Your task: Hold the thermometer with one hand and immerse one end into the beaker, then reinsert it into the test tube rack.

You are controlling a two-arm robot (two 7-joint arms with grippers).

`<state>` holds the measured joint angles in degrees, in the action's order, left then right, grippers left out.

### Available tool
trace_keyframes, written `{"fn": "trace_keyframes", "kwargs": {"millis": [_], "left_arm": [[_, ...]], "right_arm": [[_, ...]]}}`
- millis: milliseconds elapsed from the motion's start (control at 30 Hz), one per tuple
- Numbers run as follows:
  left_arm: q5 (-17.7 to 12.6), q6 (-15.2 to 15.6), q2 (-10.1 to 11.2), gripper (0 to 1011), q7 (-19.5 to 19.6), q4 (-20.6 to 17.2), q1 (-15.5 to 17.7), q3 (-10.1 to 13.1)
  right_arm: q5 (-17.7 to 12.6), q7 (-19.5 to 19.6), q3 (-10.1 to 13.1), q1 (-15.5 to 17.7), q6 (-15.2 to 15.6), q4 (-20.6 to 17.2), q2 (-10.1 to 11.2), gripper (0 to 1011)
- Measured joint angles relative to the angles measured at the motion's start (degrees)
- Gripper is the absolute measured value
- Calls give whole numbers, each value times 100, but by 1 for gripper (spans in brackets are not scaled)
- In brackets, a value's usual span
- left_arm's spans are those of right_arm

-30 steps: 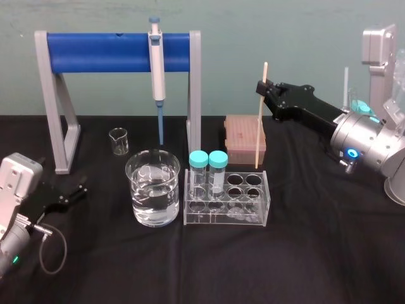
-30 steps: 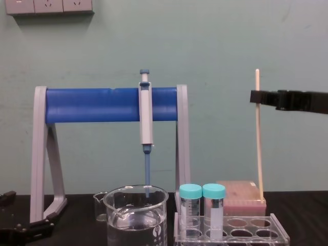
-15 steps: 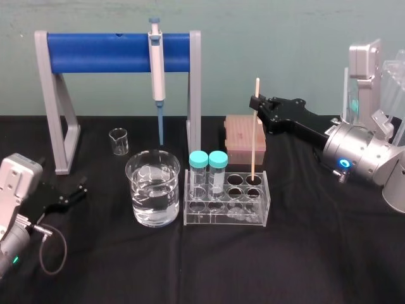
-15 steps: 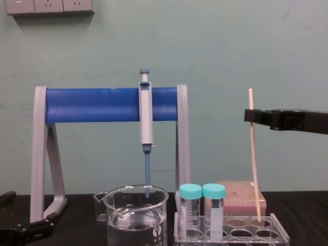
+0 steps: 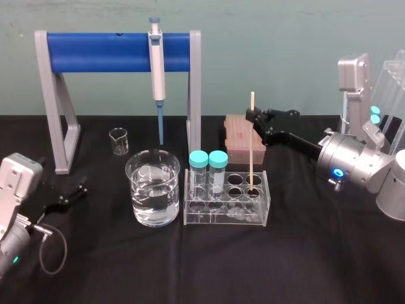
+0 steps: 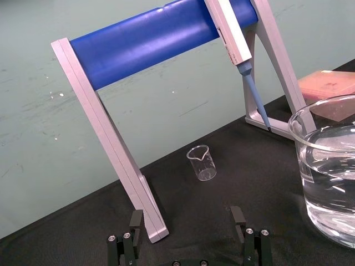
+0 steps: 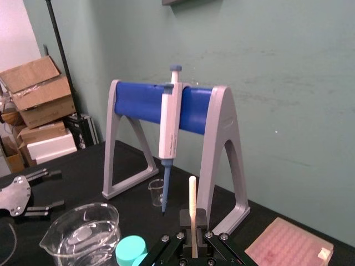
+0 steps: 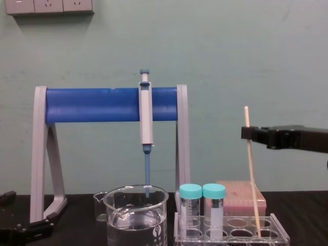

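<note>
1. Where the right gripper (image 5: 252, 118) reaches in from the right above the table, its black fingers are closed on the thermometer (image 5: 252, 152), pinching it a little below its top end.
2. The thermometer stands nearly upright. In the chest view its top leans slightly toward the robot's left, and its lower end sits inside a hole in the rightmost column of the test tube rack (image 5: 226, 216).
3. The clear rack stands on the black table (image 5: 190, 269), just to the right of the beaker (image 5: 152, 188), which is partly filled with clear liquid. Two teal-capped tubes (image 5: 199, 171) stand side by side in the rack's back left holes.
4. Just behind the rack sits a pink box (image 5: 240, 136). A grey pipette (image 5: 155, 63) hangs from the blue-barred stand (image 5: 101, 52), its blue tip behind the beaker. A small glass beaker (image 5: 118, 140) stands under the bar.
5. The left gripper (image 6: 187, 219) lies low at the table's left side with its fingers spread open, well apart from the beaker.
</note>
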<state>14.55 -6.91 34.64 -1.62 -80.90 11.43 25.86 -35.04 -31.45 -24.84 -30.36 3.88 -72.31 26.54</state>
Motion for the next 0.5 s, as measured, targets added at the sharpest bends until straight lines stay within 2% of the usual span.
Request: {"fn": "trace_keyframes", "kwargs": {"millis": [500], "left_arm": [[0, 0, 0, 1004, 0, 0, 0, 0]], "right_arm": [[209, -151, -51, -39, -224, 344, -136, 46]]}}
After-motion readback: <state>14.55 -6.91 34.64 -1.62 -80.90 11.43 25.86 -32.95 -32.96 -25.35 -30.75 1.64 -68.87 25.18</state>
